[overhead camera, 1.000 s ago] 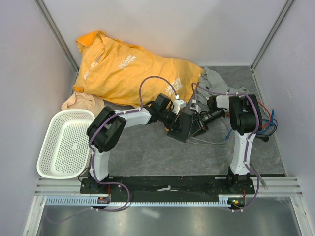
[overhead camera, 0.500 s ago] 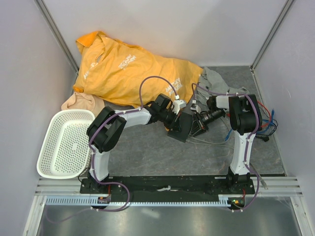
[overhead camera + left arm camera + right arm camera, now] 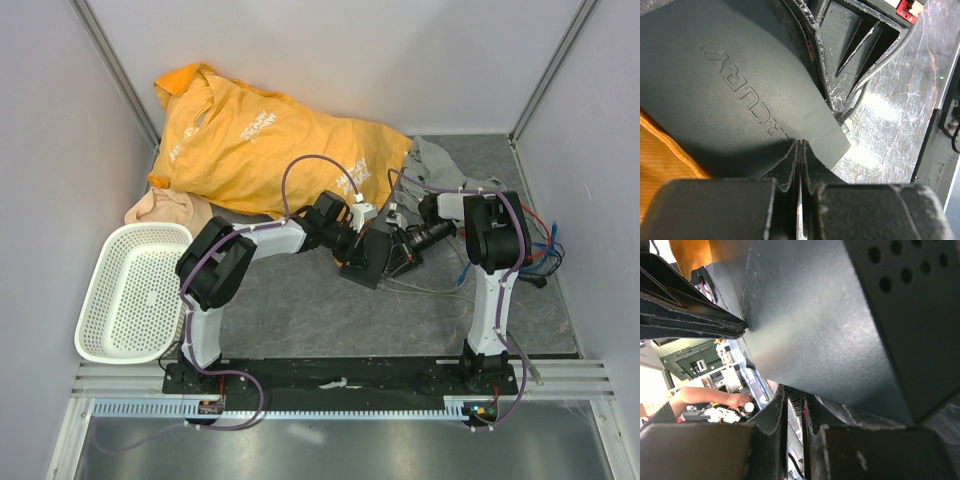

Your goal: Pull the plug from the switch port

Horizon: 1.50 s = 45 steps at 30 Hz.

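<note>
The switch [image 3: 372, 258] is a flat matte-black box, held tilted up off the table. In the left wrist view its embossed face [image 3: 730, 85] fills the frame. My left gripper [image 3: 800, 142] is shut on its near edge, and also shows in the top view [image 3: 360, 240]. A plug [image 3: 849, 117] with a grey cable [image 3: 885, 55] sits at the switch's corner edge. My right gripper [image 3: 398, 250] comes in from the right at that corner. In the right wrist view its fingers [image 3: 796, 390] are closed on a ridged plug piece under the switch [image 3: 820, 330].
An orange shirt [image 3: 260, 140] lies at the back, with a beige cloth [image 3: 165, 207] and a grey cloth [image 3: 440, 160] beside it. A white mesh basket [image 3: 135, 290] stands at the left. Loose cables [image 3: 540, 255] lie at the right wall.
The switch and both grippers have shifted very slightly; my left grip is unchanged, and my right gripper has closed.
</note>
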Motion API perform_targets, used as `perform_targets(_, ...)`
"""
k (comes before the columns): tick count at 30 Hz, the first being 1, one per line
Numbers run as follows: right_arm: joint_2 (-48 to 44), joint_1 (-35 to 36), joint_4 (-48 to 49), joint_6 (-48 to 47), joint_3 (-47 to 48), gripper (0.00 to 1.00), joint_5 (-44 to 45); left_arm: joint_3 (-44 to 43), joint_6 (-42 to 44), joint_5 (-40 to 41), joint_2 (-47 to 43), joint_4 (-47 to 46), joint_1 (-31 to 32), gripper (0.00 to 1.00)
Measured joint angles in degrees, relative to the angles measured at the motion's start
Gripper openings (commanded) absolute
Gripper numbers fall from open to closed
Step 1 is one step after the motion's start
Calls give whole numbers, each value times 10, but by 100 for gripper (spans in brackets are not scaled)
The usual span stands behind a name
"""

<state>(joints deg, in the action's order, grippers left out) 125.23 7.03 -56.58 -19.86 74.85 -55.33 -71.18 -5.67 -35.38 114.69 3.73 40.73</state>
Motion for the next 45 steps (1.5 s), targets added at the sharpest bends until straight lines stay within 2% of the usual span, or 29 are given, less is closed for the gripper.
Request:
perform_targets(11, 16, 0, -33, -49, 17, 7, -8, 14, 6, -12, -4, -17, -2, 1)
perform_targets(17, 44, 0, -69, -84, 23, 1, -33, 36, 14, -17, -17, -26, -1, 2)
perform_targets(23, 63, -5, -89, -108, 21, 0, -59, 42, 28, -26, -21, -26, -1, 2)
perform_targets(34, 49, -5, -104, -104, 13, 1, -20, 42, 57, -39, -19, -24, 3, 1)
perform_targets(38, 50, -2, -150, -169, 14, 1, 27, 41, 66, -42, -19, -24, 3, 2)
perform_targets(42, 81, -8, -206, -246, 44, 1, 33, 41, 75, -43, -19, -22, 4, 1)
perform_targets(45, 88, -10, -227, -265, 59, 0, 48, 43, 81, -44, -19, -23, 6, 2)
